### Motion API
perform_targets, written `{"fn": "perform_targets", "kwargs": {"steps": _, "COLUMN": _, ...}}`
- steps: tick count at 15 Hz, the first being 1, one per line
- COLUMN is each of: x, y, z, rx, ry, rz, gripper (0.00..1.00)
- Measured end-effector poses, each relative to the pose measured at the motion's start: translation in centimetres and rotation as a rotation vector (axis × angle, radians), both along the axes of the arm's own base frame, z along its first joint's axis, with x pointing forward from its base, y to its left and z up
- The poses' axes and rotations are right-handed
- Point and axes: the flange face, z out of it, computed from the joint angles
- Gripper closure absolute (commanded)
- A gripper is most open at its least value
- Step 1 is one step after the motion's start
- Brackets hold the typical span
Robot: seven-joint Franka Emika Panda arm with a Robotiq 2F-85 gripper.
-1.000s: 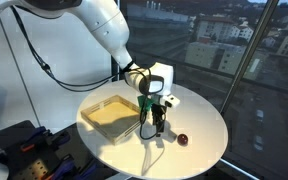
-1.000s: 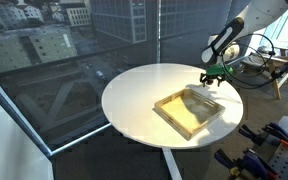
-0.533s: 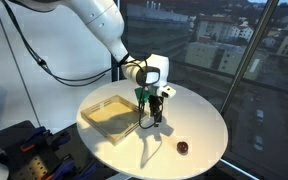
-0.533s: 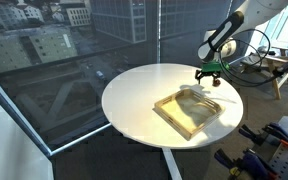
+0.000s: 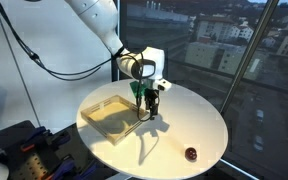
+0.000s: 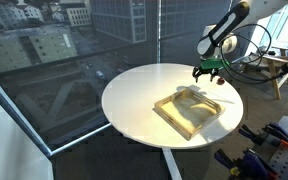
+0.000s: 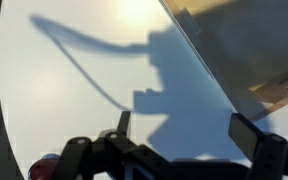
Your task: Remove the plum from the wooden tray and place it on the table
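The plum (image 5: 191, 154) lies on the white table (image 5: 189, 118), near its front right edge and well away from the wooden tray (image 5: 112, 113). My gripper (image 5: 150, 108) hangs open and empty above the table just beside the tray's right edge. In an exterior view the gripper (image 6: 208, 76) is above the far corner of the tray (image 6: 189, 110); the plum shows there too. In the wrist view the gripper (image 7: 184, 128) has its jaws wide apart over the bare table (image 7: 64, 100), with the tray's edge (image 7: 274, 55) at the right.
Glass walls surround the round table (image 6: 134, 100) in both exterior views. Black and orange gear (image 5: 19, 150) sits low beside the table. A cable (image 5: 44, 60) hangs from the arm, and its shadow falls across the tabletop.
The plum has rolled across the table towards its front right edge. My gripper has risen and drawn back towards the tray, still open.
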Motion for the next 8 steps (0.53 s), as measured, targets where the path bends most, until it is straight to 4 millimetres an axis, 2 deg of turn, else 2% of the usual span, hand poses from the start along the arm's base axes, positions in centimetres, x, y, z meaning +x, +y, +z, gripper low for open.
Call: {"fn": "perform_targets", "kwargs": {"steps": 8, "x": -0.3, "y": 2.8, "z": 2.9, "rx": 0.034, "ry": -0.006, "rz": 0.080, "gripper": 0.00}}
